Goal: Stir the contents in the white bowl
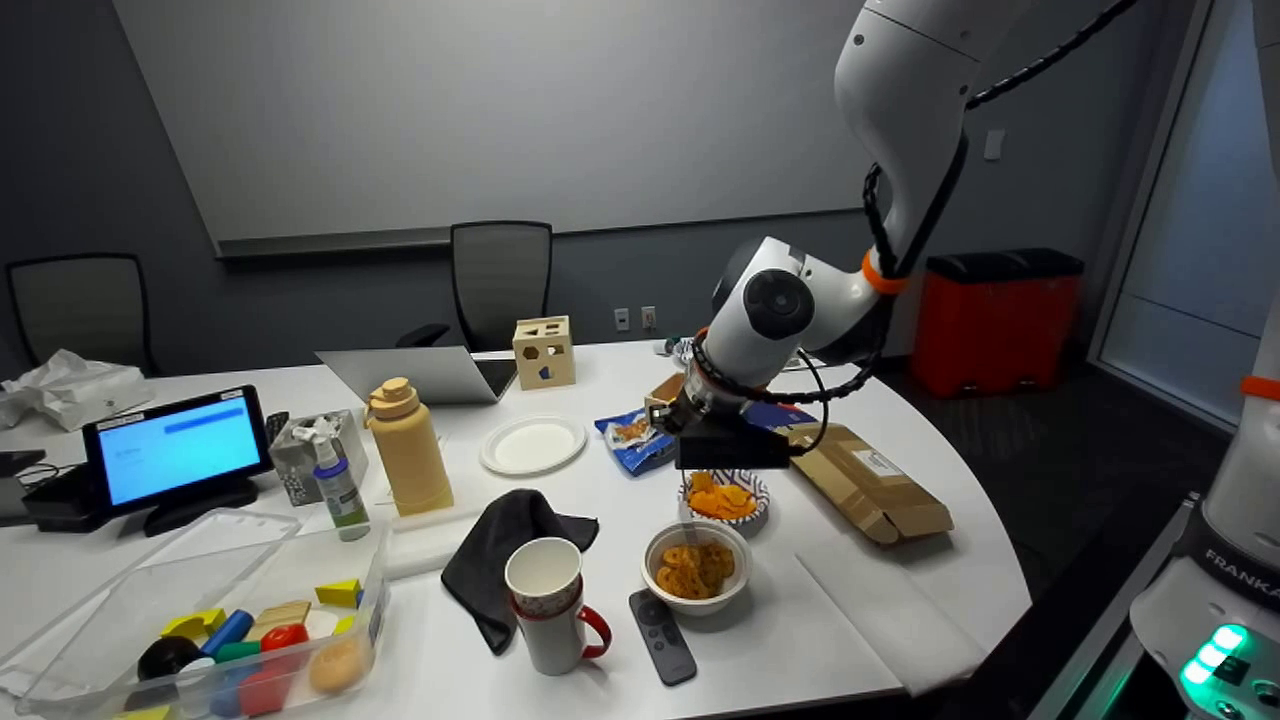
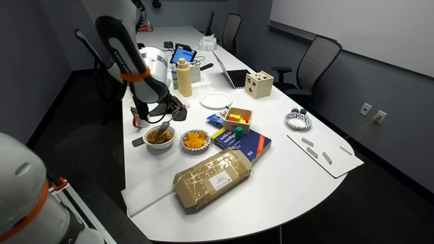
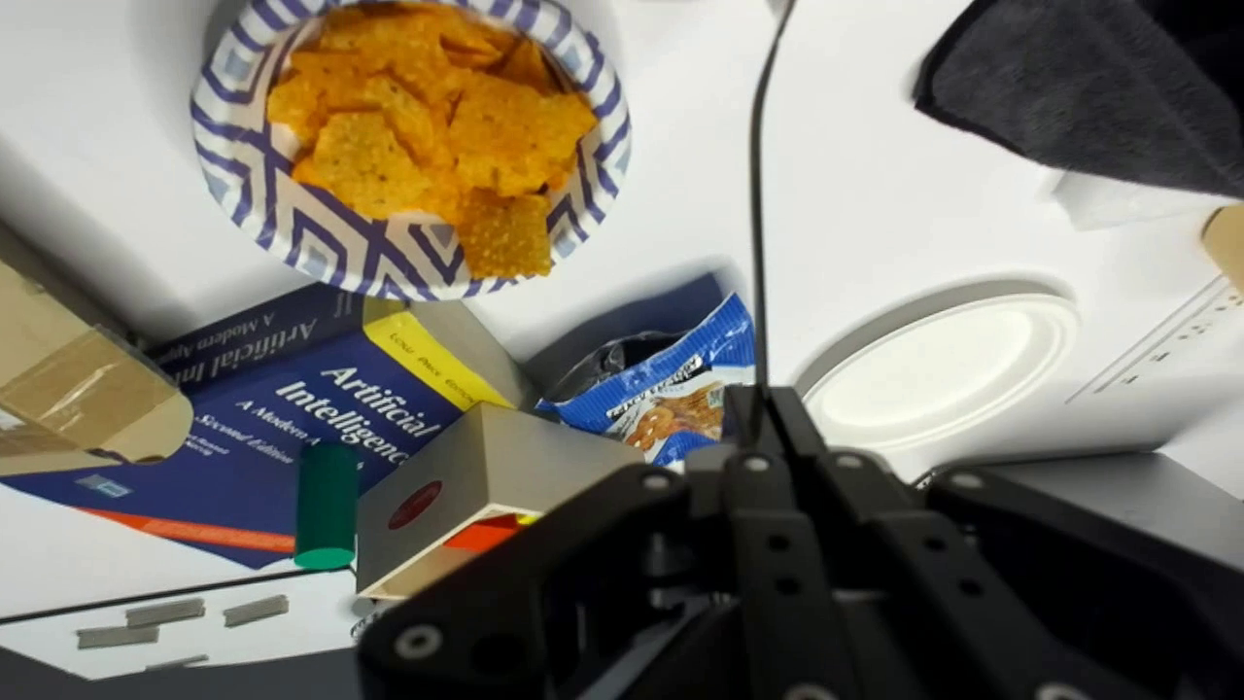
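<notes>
Checking the wrist view, I had the gripper [image 3: 763, 413] pinched tight on a thin utensil [image 3: 756, 214], its long axis pointing straight out. In an exterior view the white bowl [image 1: 697, 606] lay below the gripper, to its near side. In an exterior view the utensil slanted down toward near left, its head apparently in the contents [image 2: 166, 136]; the stir, I judged, needed only small sweeps.
</notes>
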You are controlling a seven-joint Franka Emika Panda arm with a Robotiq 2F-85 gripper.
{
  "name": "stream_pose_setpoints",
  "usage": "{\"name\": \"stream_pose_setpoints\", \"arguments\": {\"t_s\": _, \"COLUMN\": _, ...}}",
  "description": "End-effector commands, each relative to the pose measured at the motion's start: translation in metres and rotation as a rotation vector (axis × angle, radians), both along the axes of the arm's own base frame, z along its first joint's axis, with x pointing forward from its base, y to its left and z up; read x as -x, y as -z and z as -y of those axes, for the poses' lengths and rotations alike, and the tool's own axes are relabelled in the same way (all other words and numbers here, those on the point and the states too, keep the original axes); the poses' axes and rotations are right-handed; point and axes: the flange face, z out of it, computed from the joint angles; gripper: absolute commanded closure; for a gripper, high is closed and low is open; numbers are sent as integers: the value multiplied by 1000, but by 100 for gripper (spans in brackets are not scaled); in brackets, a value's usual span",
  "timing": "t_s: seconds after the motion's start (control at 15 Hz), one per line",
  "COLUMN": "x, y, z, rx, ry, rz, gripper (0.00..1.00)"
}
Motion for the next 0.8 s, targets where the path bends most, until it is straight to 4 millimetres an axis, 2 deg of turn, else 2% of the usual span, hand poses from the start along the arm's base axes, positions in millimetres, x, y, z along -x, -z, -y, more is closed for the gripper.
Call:
{"name": "stream_pose_setpoints", "arguments": {"t_s": 0.0, "x": 6, "y": 19, "z": -3, "rx": -51, "ry": -24, "rz": -84, "gripper": 99}}
{"name": "stream_pose_setpoints", "arguments": {"t_s": 0.2, "x": 13, "y": 32, "z": 5, "rx": -31, "ry": -17, "rz": -143, "gripper": 99}}
{"name": "stream_pose_setpoints", "arguments": {"t_s": 0.33, "x": 10, "y": 36, "z": 15, "rx": 7, "ry": 12, "rz": -151, "gripper": 99}}
{"name": "stream_pose_setpoints", "arguments": {"t_s": 0.53, "x": -1, "y": 28, "z": 27, "rx": 60, "ry": 53, "rz": -115, "gripper": 99}}
{"name": "stream_pose_setpoints", "arguments": {"t_s": 0.73, "x": -12, "y": 21, "z": 30, "rx": 63, "ry": 80, "rz": -58, "gripper": 99}}
